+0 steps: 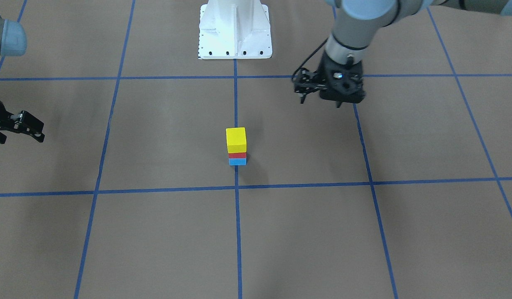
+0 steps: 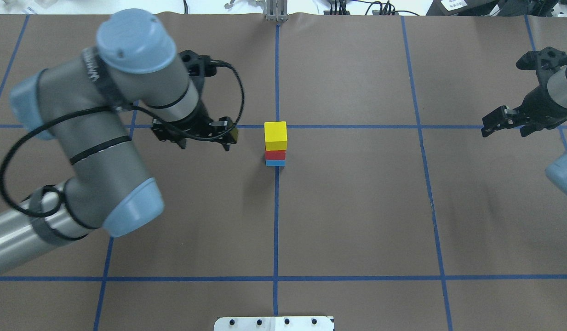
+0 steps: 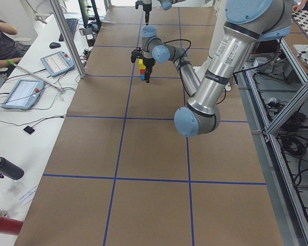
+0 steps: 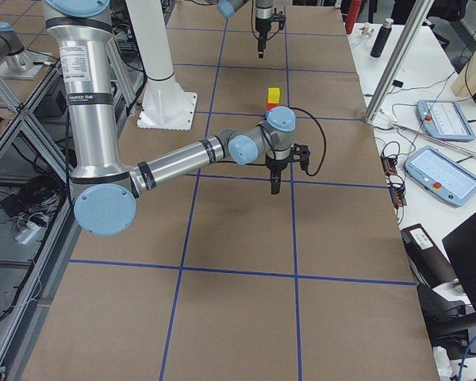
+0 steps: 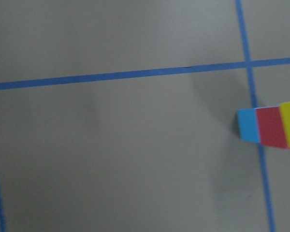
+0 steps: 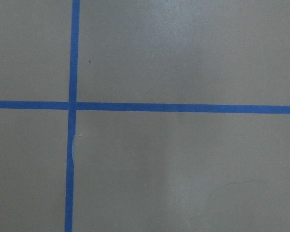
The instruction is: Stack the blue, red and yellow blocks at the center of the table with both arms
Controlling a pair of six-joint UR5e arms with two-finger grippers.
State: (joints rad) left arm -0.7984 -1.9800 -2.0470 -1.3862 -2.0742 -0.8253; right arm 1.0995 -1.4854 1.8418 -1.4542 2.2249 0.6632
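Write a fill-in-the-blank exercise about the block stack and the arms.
The yellow block sits at the ____ of the stack.
The bottom block, touching the table, is ____.
The middle block is ____.
The left arm's fingers hold ____.
Missing words: top; blue; red; nothing.

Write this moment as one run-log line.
stack: yellow block on red block on blue block, table centre | left gripper: open, empty, beside stack | right gripper: open, empty, far aside
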